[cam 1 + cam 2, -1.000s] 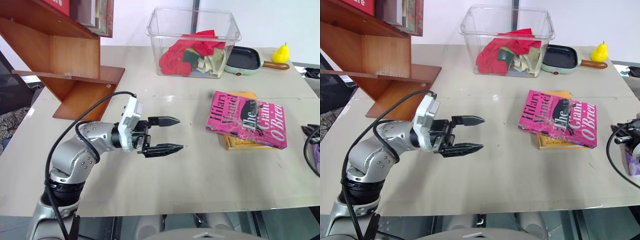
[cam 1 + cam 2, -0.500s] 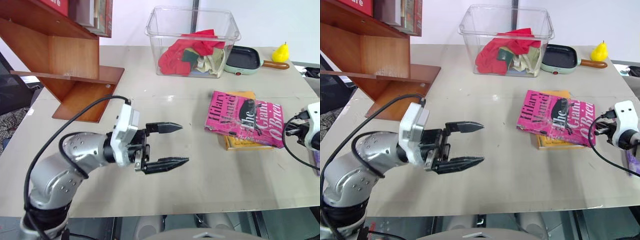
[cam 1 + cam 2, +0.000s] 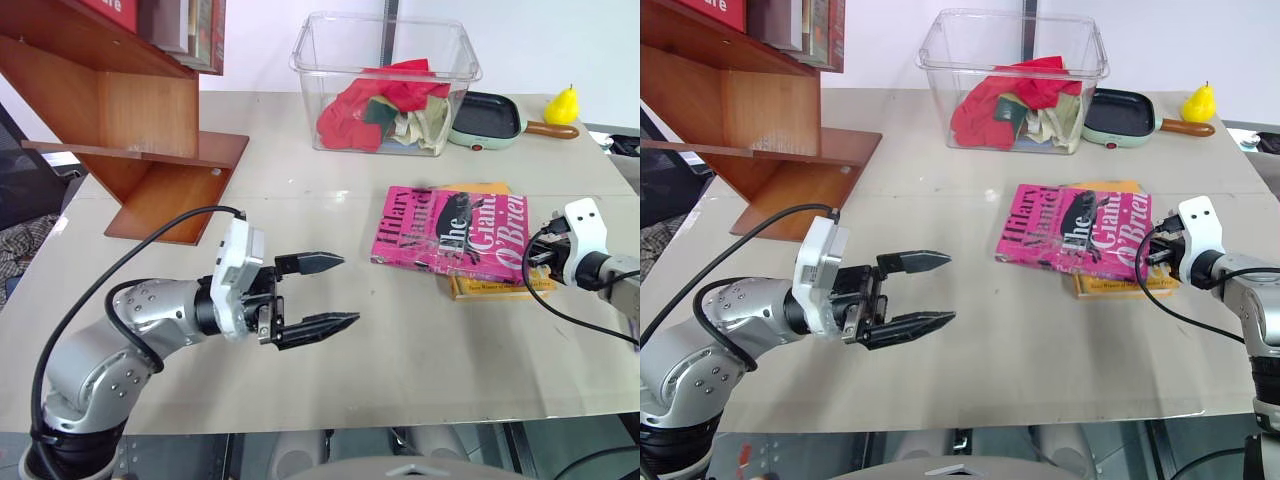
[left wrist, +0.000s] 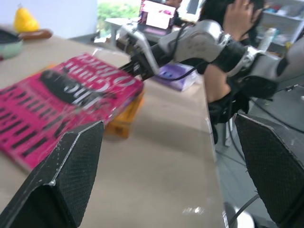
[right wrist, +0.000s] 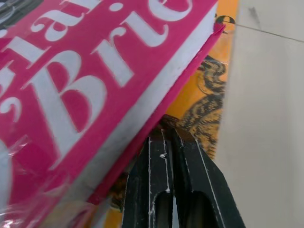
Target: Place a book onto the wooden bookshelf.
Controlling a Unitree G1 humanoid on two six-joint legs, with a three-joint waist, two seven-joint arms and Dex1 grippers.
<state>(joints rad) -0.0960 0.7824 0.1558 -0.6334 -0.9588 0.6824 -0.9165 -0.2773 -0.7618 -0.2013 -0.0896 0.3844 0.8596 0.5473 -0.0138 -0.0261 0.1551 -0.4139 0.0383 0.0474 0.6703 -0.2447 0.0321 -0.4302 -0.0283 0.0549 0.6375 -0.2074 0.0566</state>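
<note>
Your left gripper (image 3: pixel 318 295) hovers over the table (image 3: pixel 400 350) near its front edge, fingers spread wide and empty, pointing toward the pink book (image 3: pixel 450 231). The pink book lies flat toward the table's right edge, partly covering an orange book (image 3: pixel 500 287). Your right gripper (image 5: pixel 166 142) has its fingers pressed together, their tips against the orange book's cover, just under the pink book's overhanging edge. The wooden bookshelf (image 3: pixel 130 120) stands at the table's far left corner, well apart from both books.
</note>
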